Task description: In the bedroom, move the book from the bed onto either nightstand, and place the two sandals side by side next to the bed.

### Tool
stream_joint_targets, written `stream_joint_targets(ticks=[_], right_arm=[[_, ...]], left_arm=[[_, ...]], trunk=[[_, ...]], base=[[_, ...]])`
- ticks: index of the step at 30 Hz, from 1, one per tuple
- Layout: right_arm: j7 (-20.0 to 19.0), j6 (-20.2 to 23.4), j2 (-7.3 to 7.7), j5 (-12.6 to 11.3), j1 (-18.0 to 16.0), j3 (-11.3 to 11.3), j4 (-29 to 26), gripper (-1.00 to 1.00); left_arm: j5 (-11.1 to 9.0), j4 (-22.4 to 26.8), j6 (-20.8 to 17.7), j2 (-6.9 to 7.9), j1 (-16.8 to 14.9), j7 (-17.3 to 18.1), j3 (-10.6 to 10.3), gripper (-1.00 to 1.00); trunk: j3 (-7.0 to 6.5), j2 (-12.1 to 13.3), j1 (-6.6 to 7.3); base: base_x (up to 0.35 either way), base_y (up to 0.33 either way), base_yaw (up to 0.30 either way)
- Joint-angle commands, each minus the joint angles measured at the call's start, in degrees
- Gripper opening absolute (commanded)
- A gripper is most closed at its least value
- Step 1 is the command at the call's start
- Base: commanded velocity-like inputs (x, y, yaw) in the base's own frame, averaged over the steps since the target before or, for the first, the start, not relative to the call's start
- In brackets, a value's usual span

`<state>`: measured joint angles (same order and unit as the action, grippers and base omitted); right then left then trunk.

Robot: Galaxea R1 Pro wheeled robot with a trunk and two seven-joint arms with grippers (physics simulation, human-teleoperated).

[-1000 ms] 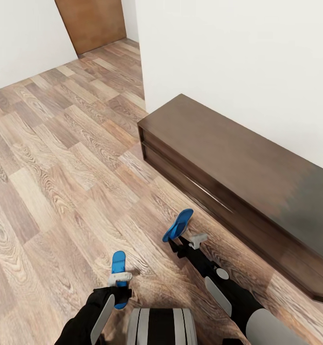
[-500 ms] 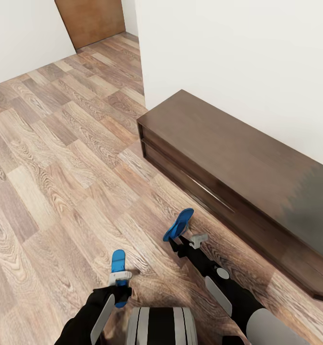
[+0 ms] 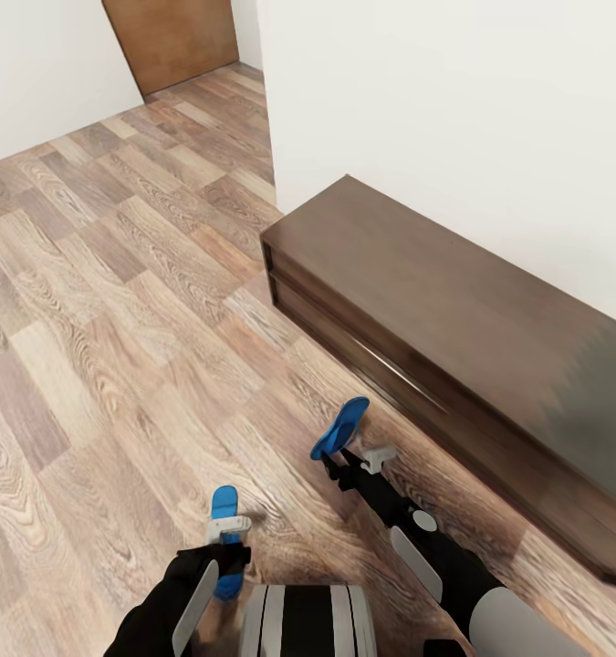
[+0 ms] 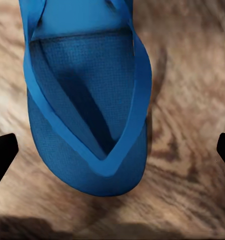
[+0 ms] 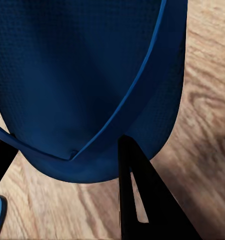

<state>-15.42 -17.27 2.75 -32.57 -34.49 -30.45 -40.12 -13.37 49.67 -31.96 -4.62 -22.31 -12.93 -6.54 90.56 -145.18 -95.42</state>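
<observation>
Two blue sandals, one lying on a wood-plank floor, one in the right gripper.

The left gripper [image 3: 227, 540], at the lower centre-left of the head view, is open above a blue sandal [image 3: 224, 511] whose long axis runs almost straight up the frame; the left wrist view shows its rounded end, woven-looking footbed and smooth V-shaped strap [image 4: 100, 150], with the dark fingertips [image 4: 2, 152] at the frame's edges. The right gripper [image 3: 344, 461], at lower centre, grips the second sandal [image 3: 339, 427], which tilts up toward the upper right; the right wrist view shows its fine-textured dark blue sole [image 5: 87, 75] against a black finger [image 5: 137, 195]. A long, low, glossy dark-brown cabinet [image 3: 454, 319] stands along the white wall [image 3: 454, 109] on the right. A tan door [image 3: 171, 36] is at the upper left. The floor [image 3: 98, 301] is grained light-brown planks.
</observation>
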Motion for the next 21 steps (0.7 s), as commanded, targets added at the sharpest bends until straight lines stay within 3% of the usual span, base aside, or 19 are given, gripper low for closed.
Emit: stream_joint_targets(ticks=[1, 21], right_arm=[[-0.14, -0.22, 0.06, -0.67, -0.06, -0.31, 0.04, -1.00], [-0.14, -0.22, 0.05, -0.66, -0.06, -0.39, -0.03, -1.00]], left_arm=[[-0.61, 0.07, -0.17, 0.04, -0.01, -0.52, -0.14, 1.00], [-0.61, 0.07, -0.12, 0.04, -0.01, -0.51, -0.14, 1.00]], trunk=[[0.03, -0.01, -0.01], [0.03, -0.01, -0.01]], base=[[0.166, 0.000, 0.000], [0.066, 0.029, 0.000]])
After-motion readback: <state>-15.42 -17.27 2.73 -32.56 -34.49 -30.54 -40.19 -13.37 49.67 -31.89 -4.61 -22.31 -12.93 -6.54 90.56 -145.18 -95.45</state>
